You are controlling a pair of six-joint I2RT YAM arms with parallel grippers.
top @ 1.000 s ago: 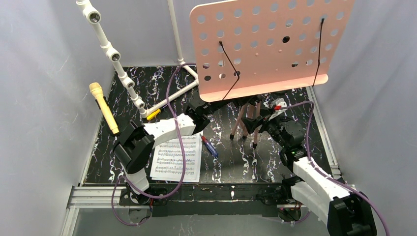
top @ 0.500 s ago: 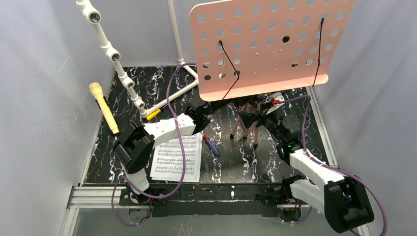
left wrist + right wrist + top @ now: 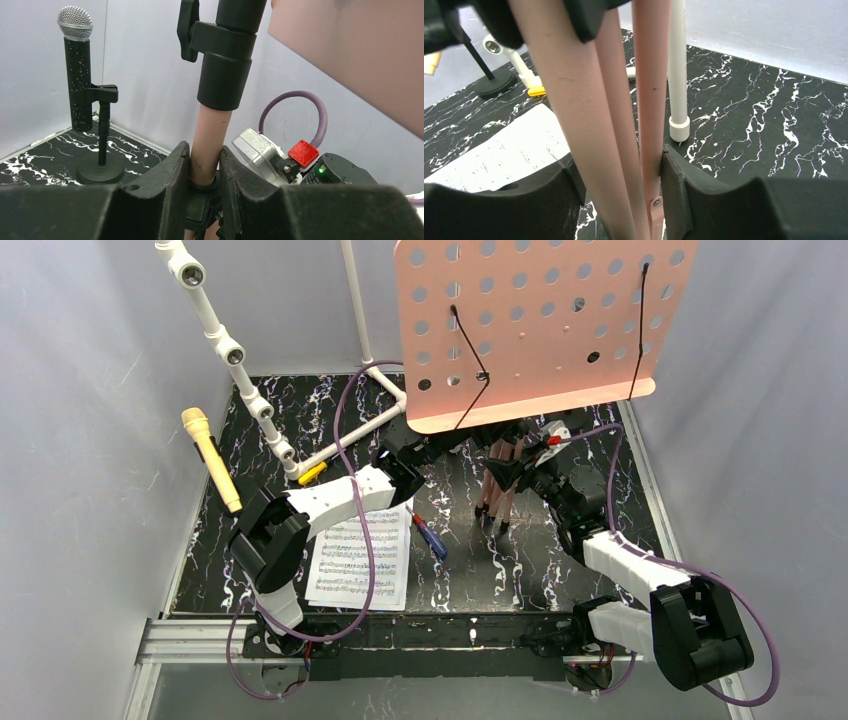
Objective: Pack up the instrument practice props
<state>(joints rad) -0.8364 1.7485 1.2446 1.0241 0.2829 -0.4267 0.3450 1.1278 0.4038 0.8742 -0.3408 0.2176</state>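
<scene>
Black marbled tabletop (image 3: 460, 570) carries the pink perforated music board (image 3: 560, 390) upright toward its far side, left gripper (image 3: 204, 160) clamped on its copper pole (image 3: 212, 130), right gripper (image 3: 621, 165) pressed around the bunched tripod legs (image 3: 569, 100).

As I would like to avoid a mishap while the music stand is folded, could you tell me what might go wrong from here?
1. The pink board sits high above the left gripper, which is clamped on the stand pole. The top-heavy stand could swing or slip in that narrow grip.
2. The right gripper squeezes the tripod legs together, and one thin leg might spring out.
</scene>
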